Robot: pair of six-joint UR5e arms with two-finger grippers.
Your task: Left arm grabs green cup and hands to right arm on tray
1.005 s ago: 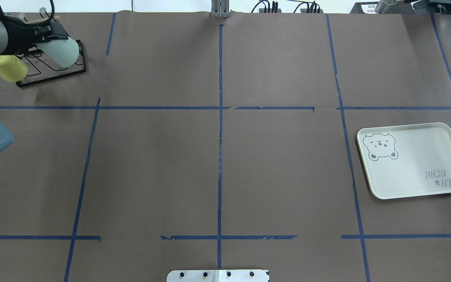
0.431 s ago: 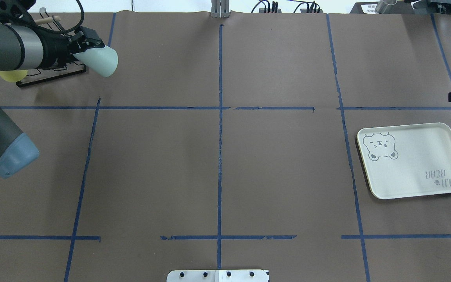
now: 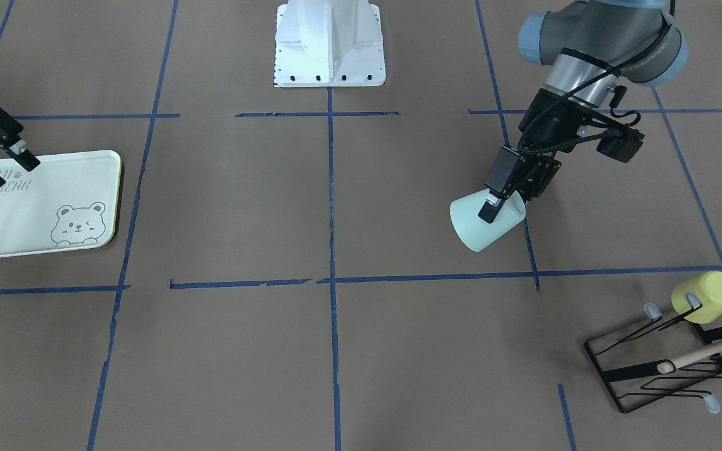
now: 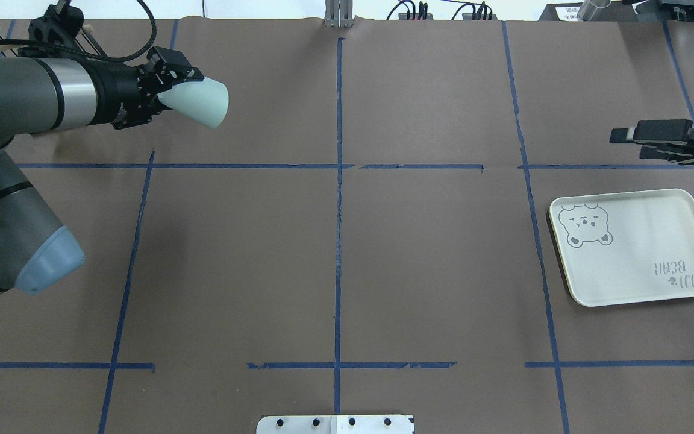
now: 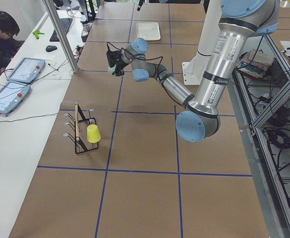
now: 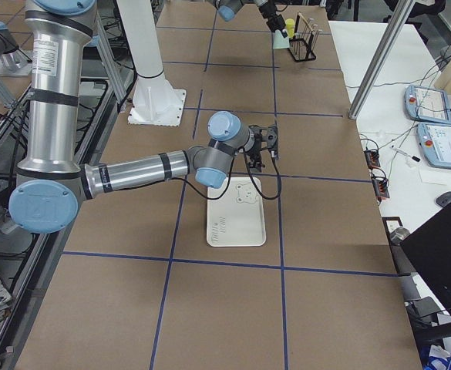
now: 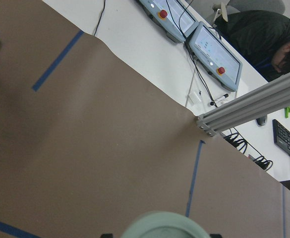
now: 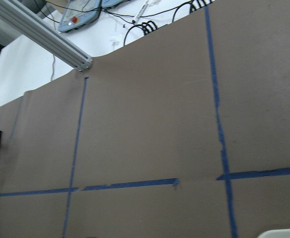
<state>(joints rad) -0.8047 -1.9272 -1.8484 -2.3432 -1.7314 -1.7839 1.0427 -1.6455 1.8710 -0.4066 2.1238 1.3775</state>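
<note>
Two cups show: one pale mint-green tapered plastic cup (image 3: pixel 477 230), smooth and handleless, and one yellow-green plastic cup (image 3: pixel 706 297) hung on a black wire rack (image 3: pixel 655 369). One cream rectangular tray (image 4: pixel 636 259) with a grey bear drawing lies on the brown paper-covered surface (image 4: pixel 431 253). The mint cup hangs tipped sideways above the surface, well apart from the tray, its open mouth pointing away from the left pincer (image 3: pixel 502 204), which is clamped on its base end. The right pincer (image 3: pixel 11 174) hovers by the tray's far edge, jaws apart. Overhead, the left arm (image 4: pixel 34 96) hides the rack, and the right arm (image 6: pixel 132 173) is mostly cut off.
</note>
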